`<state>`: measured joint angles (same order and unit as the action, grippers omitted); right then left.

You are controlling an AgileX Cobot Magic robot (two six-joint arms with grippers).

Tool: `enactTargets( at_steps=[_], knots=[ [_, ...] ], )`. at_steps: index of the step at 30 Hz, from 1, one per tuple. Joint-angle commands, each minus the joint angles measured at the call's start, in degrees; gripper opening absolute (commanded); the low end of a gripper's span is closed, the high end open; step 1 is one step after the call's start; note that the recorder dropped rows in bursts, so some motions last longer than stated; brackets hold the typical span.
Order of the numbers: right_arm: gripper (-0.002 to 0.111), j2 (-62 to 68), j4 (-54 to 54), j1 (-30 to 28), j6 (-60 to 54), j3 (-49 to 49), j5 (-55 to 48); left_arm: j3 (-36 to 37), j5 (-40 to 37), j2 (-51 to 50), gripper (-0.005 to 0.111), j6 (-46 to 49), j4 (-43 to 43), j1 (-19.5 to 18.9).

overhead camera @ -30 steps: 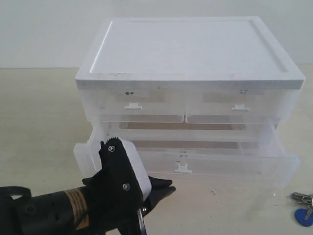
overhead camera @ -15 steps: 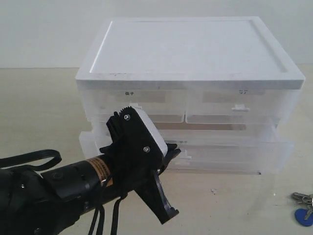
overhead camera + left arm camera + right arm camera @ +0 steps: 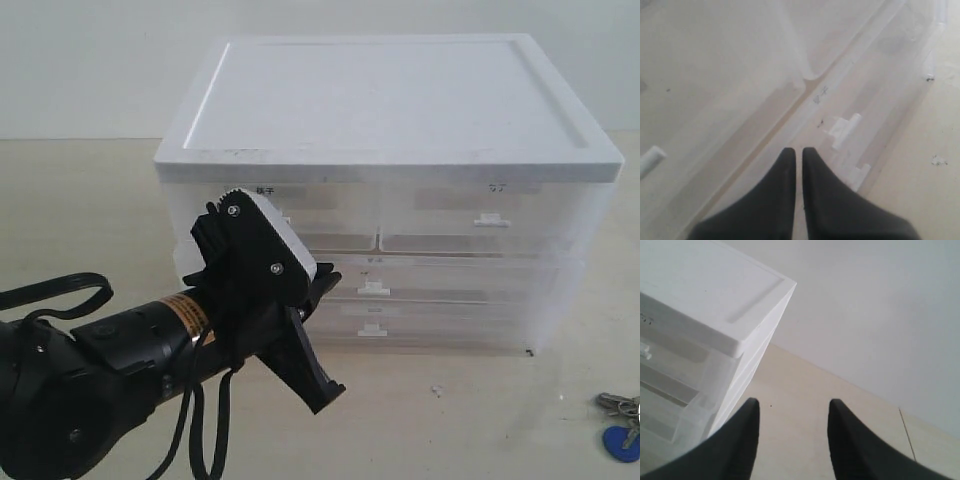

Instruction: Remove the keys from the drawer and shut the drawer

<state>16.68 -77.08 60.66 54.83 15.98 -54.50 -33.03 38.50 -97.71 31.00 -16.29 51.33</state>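
Note:
The keys (image 3: 620,405) with their blue tag (image 3: 621,443) lie on the table at the front right, outside the cabinet. The wide clear drawer (image 3: 440,285) still sticks out a little from the white-topped drawer cabinet (image 3: 390,100). My left gripper (image 3: 318,278) is shut and empty, its tips against the left part of that drawer's front. In the left wrist view the left gripper (image 3: 797,151) points at the clear front beside the small white handle (image 3: 845,131). My right gripper (image 3: 794,405) is open and empty, hanging beside the cabinet's corner (image 3: 715,305); the exterior view does not show it.
Two small drawers (image 3: 470,215) fill the cabinet's top row and another wide drawer (image 3: 440,328) lies at the bottom, all pushed in. The left arm's black body and cable (image 3: 90,370) fill the front left. A pale wall stands behind the cabinet.
The left gripper has moved up and forward against the drawer front. The drawer has slid from wide open to nearly shut. The keys have not moved.

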Motion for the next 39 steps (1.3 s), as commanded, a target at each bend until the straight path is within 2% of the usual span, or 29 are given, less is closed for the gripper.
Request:
enactTargets(
  at_steps=[1, 11, 19, 25, 30, 33, 39],
  knots=[
    [0.039, -0.1, 0.1, -0.1, 0.1, 0.1, 0.0, -0.4, 2.6, -0.1, 0.004, -0.3, -1.2, -0.3],
    [0.039, -0.1, 0.2, -0.1, 0.1, 0.1, -0.1, -0.4, 7.0, -0.1, 0.004, -0.1, -5.8, -0.3],
    [0.039, -0.1, 0.2, -0.1, -0.1, 0.1, -0.1, -0.1, -1.6, 0.0, 0.004, -0.1, -3.8, 0.7],
    [0.039, -0.1, 0.2, -0.1, -0.1, 0.1, -0.1, 1.6, -1.9, -0.5, 0.004, 0.5, 1.1, 2.4],
    [0.039, -0.1, 0.3, -0.1, -0.2, 0.1, -0.1, 1.6, 1.7, -3.5, 0.004, 0.6, 0.2, -0.1],
    [0.039, -0.1, 0.5, -0.1, -0.1, 0.1, -0.1, 1.1, 5.1, -5.1, 0.004, 0.6, -3.6, -1.2],
    [0.039, -0.1, 0.8, -0.1, -0.1, 0.1, 0.1, -0.8, 5.9, -5.2, 0.004, 0.8, -4.0, -2.2]
  ],
)
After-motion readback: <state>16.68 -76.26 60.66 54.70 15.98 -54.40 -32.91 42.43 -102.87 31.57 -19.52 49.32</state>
